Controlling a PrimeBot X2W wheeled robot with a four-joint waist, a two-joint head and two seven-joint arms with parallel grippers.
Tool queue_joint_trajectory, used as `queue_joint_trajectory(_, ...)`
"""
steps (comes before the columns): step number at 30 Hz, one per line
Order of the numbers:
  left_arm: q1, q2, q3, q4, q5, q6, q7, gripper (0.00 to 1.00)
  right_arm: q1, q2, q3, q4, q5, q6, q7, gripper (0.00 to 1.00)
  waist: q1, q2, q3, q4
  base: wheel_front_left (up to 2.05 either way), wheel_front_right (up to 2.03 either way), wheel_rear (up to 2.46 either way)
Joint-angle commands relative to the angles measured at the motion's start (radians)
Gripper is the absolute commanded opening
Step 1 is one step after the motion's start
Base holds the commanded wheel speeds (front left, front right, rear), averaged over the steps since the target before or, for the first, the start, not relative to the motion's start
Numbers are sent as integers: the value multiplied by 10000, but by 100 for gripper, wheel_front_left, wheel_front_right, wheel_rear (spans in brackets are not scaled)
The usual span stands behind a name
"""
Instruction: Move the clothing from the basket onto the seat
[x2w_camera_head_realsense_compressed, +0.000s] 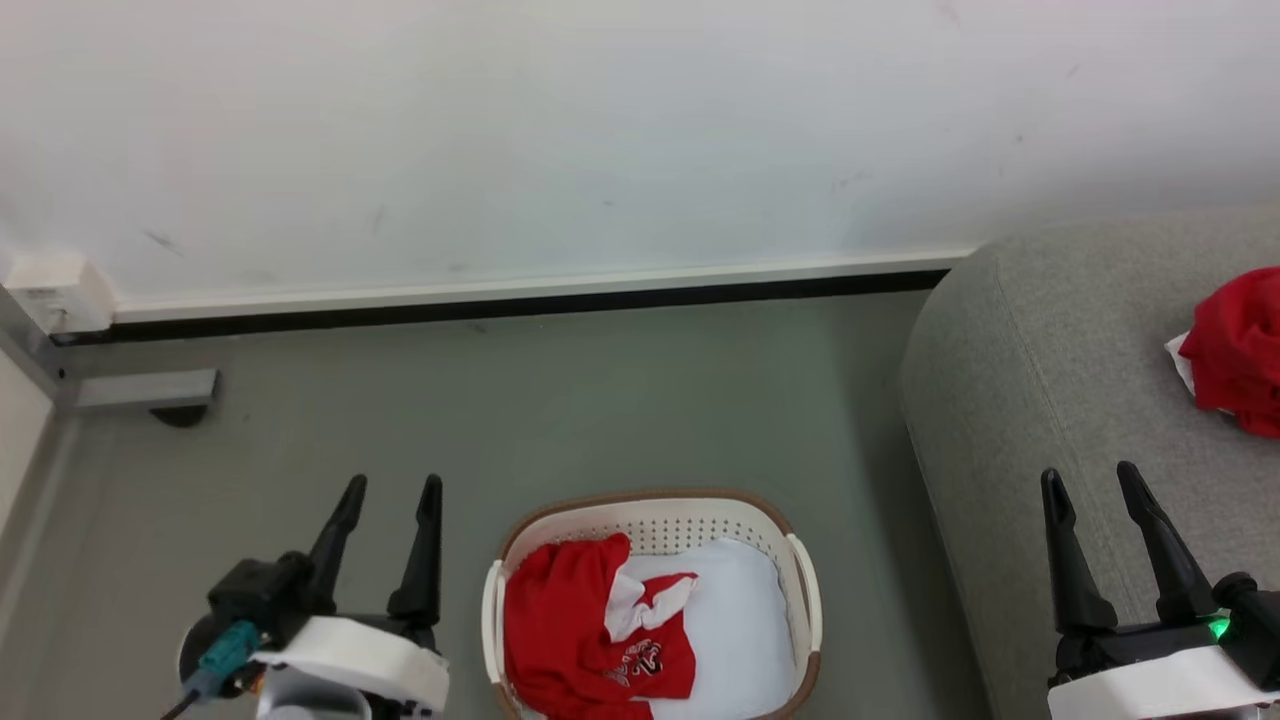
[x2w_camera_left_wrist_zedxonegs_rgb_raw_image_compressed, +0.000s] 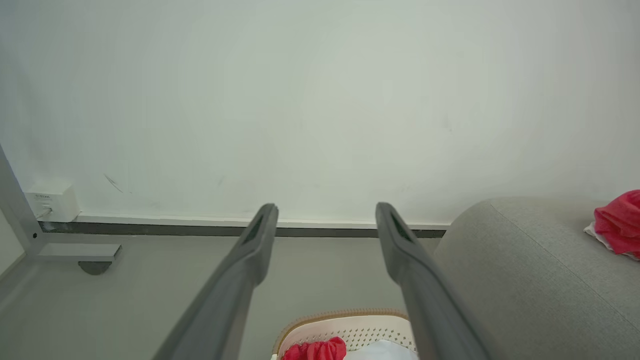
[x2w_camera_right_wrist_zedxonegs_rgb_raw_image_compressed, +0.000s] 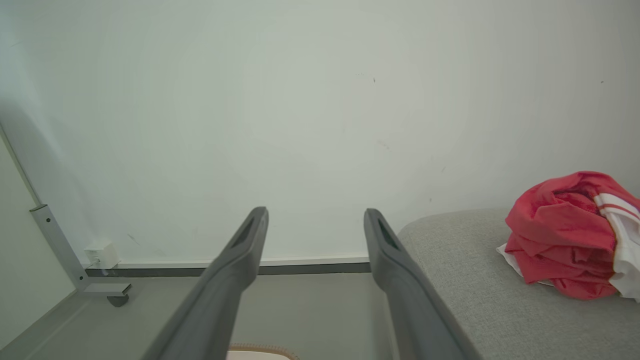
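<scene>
I have both arms low in front of me, one on each side of the basket (x2w_camera_head_realsense_compressed: 700, 525). The left jaws stand wide open and hold nothing. Their two dark fingers (x2w_camera_head_realsense_compressed: 420, 545) are over the bare grey floor (x2w_camera_head_realsense_compressed: 620, 400), just to the left of the basket and clear of it. The right jaws are spread just as wide and are also empty. In my head view they sit in front of the rounded end of the sofa (x2w_camera_head_realsense_compressed: 1040, 380), well to the right of the basket.

The basket stands on the floor between the two arms, close to the sofa's end but apart from it. One red garment (x2w_camera_head_realsense_compressed: 560, 620) lies crumpled in its left half. It has a white patch folded across the middle and a dark printed logo near the lower edge. It rests on a white sheet (x2w_camera_head_realsense_compressed: 745, 620) that covers the right half of the basket's bottom.

A bundle of red clothes (x2w_camera_head_realsense_compressed: 1238, 350) lies on the sofa's seat at the far right, partly cut off by the edge of my head view. From the right wrist I can see white fabric with red stripes at the bundle's right side and a bit of white under it.

Behind everything is a pale wall (x2w_camera_head_realsense_compressed: 600, 130) with a dark skirting strip. A small white box (x2w_camera_head_realsense_compressed: 60, 290) is fixed low at the left, beside a grey metal leg (x2w_camera_head_realsense_compressed: 140, 390).
</scene>
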Motion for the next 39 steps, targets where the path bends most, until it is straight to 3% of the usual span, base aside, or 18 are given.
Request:
queue_joint_trajectory(1, -281, 189, -138, 57, -76, 5, -5, 100, -200, 73, -29, -107, -50, -22, -31, 100, 0, 0, 524, -276, 0, 0, 0)
queue_joint_trajectory(15, -2444, 1482, -1937, 2368, 493, 10, 10, 100, -1080, 734, -392, -934, -250, -22, -31, 100, 0, 0, 2713, -1404, 0, 0, 0)
queue_joint_trajectory(22, -3937, 2176, -3606, 4006, 183, 9, 346, 100, -1537, 1029, -313, -1544, 94, -22, -31, 100, 0, 0, 3934, -2103, 0, 0, 0)
queue_joint_trajectory(39, -6656, 2882, -6567, 7061, 599, 9, 1956, 100, -2122, 1051, 145, -2939, 1354, -24, -29, 100, 0, 0, 6139, -3335, 0, 0, 0)
